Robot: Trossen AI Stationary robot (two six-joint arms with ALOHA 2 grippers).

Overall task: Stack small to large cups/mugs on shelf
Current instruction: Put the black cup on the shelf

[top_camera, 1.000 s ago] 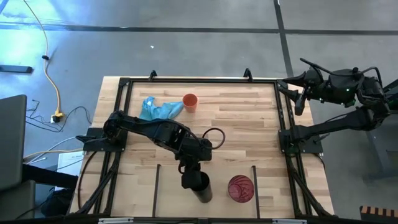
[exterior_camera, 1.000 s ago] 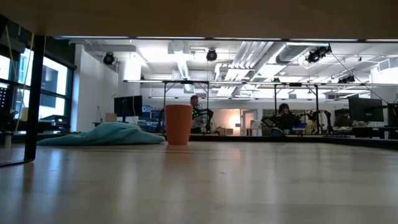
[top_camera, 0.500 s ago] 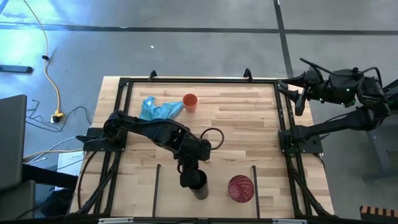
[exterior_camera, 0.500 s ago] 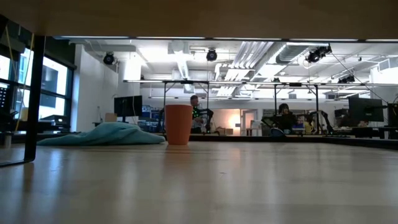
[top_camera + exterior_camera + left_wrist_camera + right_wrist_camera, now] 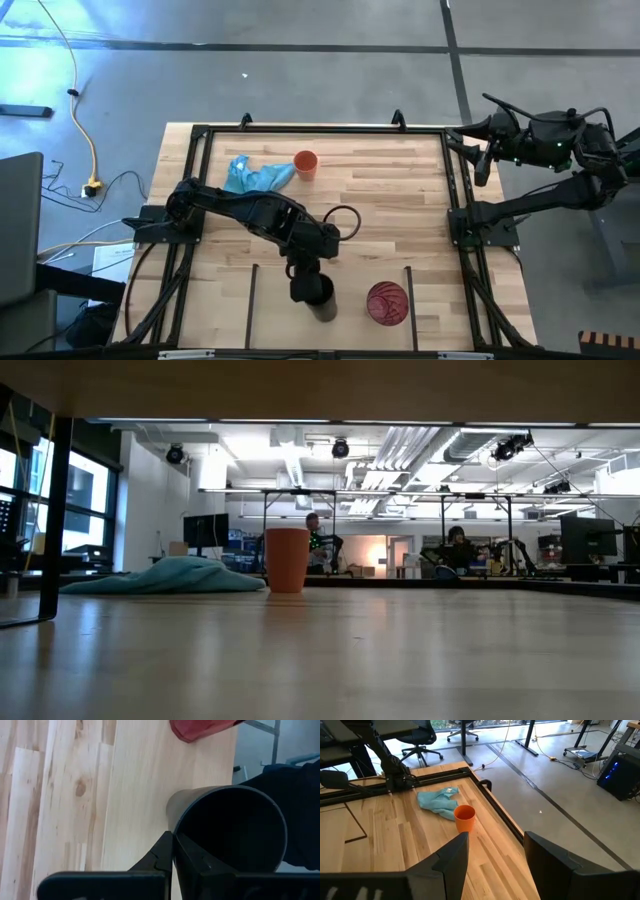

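In the high view my left gripper [image 5: 304,279] is shut on the black cup [image 5: 316,295], over the shelf [image 5: 355,283], the near plank section between two thin black bars. The red-pink cup [image 5: 387,303] stands on the shelf just right of the black one, mouth up. The small orange cup [image 5: 305,164] stands upright near the far edge, beside the light-blue cloth [image 5: 255,175]. My right gripper [image 5: 479,152] waits open beyond the table's right edge. My left gripper pinches the black cup's rim [image 5: 173,836], one finger inside the mouth [image 5: 192,862] and one outside [image 5: 160,855]. The fingers slant down from the table's far side. The cup is tilted, its mouth toward the wrist. Whether its bottom touches the shelf does not show.
A black frame [image 5: 200,132] runs around the tabletop. The low view shows the orange cup [image 5: 287,560] and the cloth [image 5: 170,574] on the wood, with desks and seated people in the room behind. Bare wood lies in the table's middle and right.
The black cup in my left gripper has tipped a little: its lower end has drawn in under the gripper, so it looks shorter from above. The gripper itself has stayed in place and shut.
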